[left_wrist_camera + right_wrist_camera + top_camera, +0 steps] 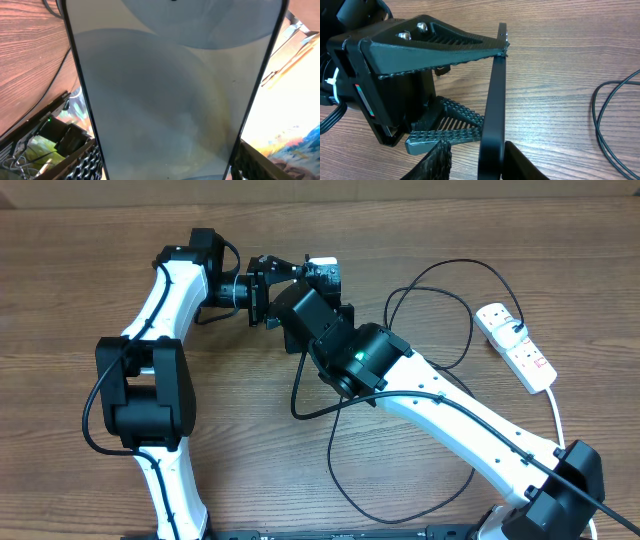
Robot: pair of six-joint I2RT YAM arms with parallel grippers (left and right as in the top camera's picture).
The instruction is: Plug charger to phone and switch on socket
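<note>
The phone is held on edge above the table at the back middle. My left gripper is shut on its two long edges. In the left wrist view the phone fills the frame, its face grey with reflections, between my fingers. In the right wrist view it shows as a thin black slab. My right gripper is open around its lower end, right finger touching it, left finger apart. The charger loops across the table; its tip is not visible. The socket lies far right.
The socket's thick white cord runs toward the front right edge. A cable loop lies under my right arm, and part of the cable lies on the wood right of the phone.
</note>
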